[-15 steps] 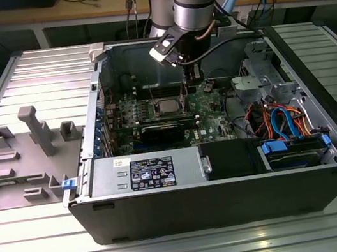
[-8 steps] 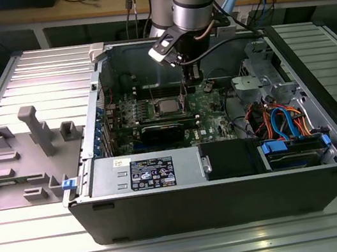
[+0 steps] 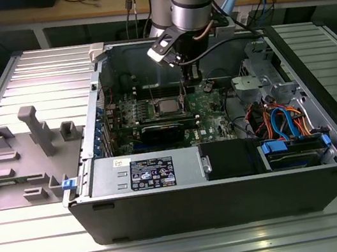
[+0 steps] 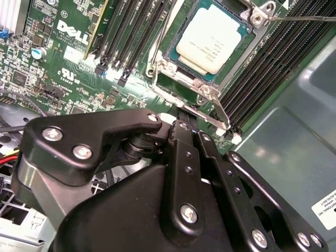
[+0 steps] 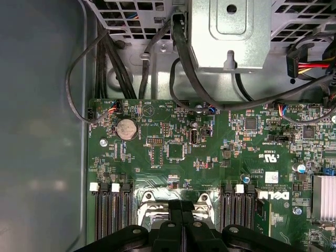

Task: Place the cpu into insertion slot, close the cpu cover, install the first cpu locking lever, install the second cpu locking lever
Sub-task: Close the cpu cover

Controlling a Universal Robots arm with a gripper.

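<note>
The cpu [image 4: 212,39] lies flat in the insertion slot [image 4: 173,59] on the green motherboard, its dull silver top showing. The silvery cpu cover [image 4: 251,27] appears to lie around it as a frame. A thin wire locking lever [image 4: 302,18] sticks out from one corner and a second lever [image 4: 164,39] runs along the opposite side; both look unlatched. My gripper [image 4: 187,119] hovers just beside the socket's edge, fingers pressed together with nothing between them. In the exterior view the gripper [image 3: 188,84] hangs just behind and to the right of the cpu [image 3: 168,105].
Black memory slots [image 4: 131,37] flank the socket on both sides. A black graphics card [image 3: 168,130] lies in front of the cpu. The case walls [image 3: 230,187], a drive cage [image 5: 228,31] and loose cables [image 3: 281,123] crowd the exterior view's right. A grey fixture [image 3: 37,132] sits outside the case.
</note>
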